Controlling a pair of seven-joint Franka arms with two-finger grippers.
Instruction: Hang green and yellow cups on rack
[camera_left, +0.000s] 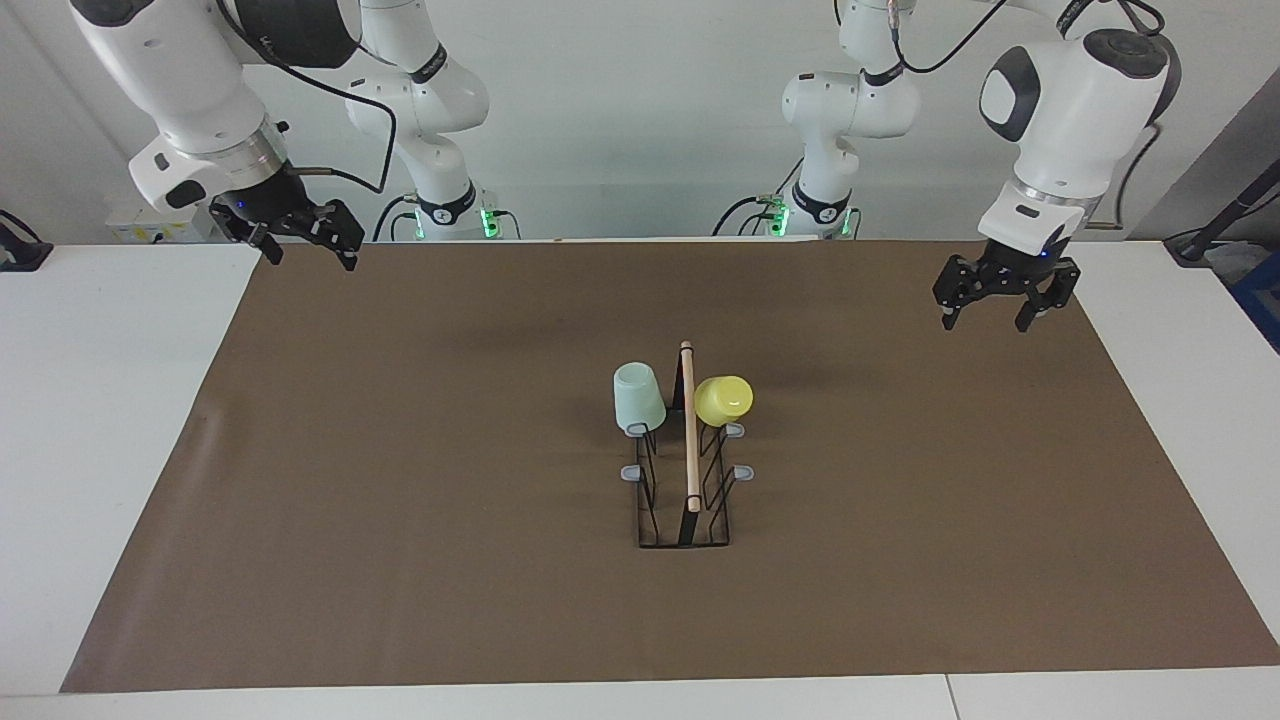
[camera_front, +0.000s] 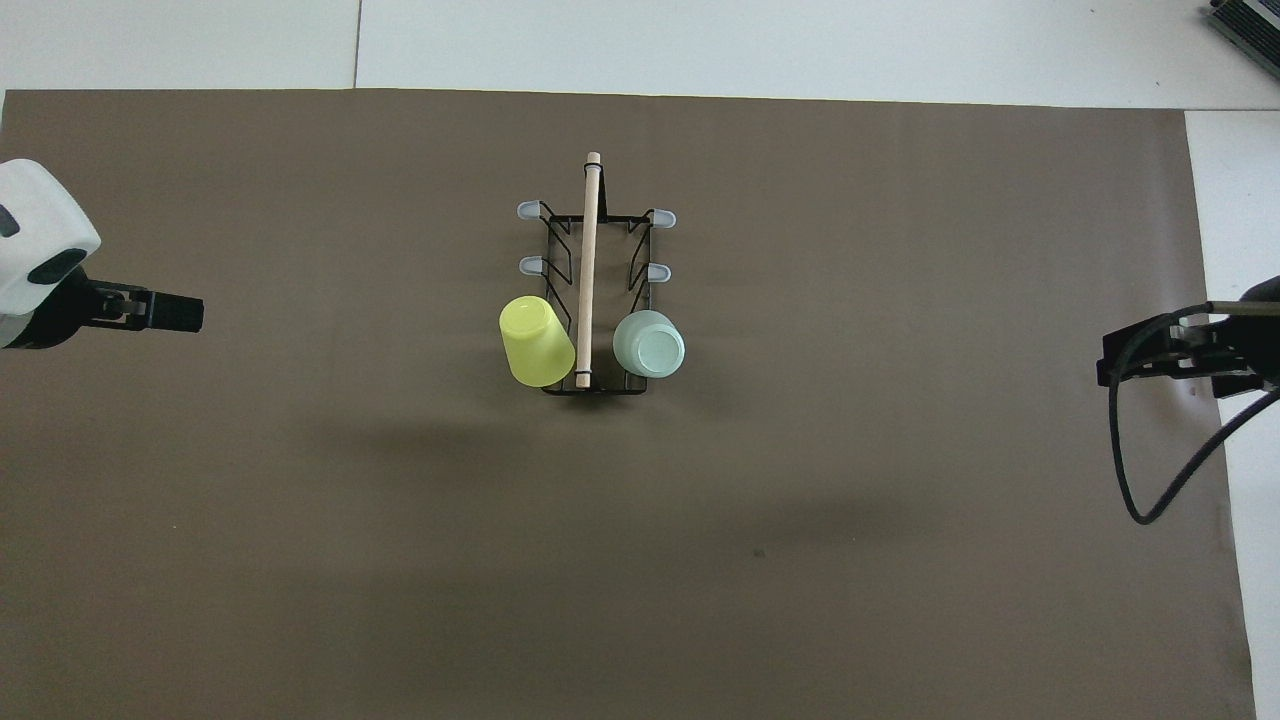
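Note:
The black wire rack (camera_left: 689, 440) with its wooden top rod stands in the middle of the brown mat. The mint green cup (camera_left: 638, 397) sits upside down on the rack prong nearest the robots, on the side toward the right arm's end. The yellow cup (camera_left: 723, 398) hangs tilted on the matching prong on the side toward the left arm's end. They also show in the overhead view: the rack (camera_front: 588, 260), the green cup (camera_front: 650, 345), the yellow cup (camera_front: 535, 342). My left gripper (camera_left: 988, 320) (camera_front: 170, 312) is open and empty, raised over the mat's edge. My right gripper (camera_left: 310, 252) (camera_front: 1140, 362) is open and empty, raised over the mat's edge.
A brown mat (camera_left: 400, 480) covers most of the white table (camera_left: 110, 400). Four grey-tipped prongs (camera_front: 528, 211) of the rack carry nothing. A black cable (camera_front: 1150, 500) hangs from the right arm.

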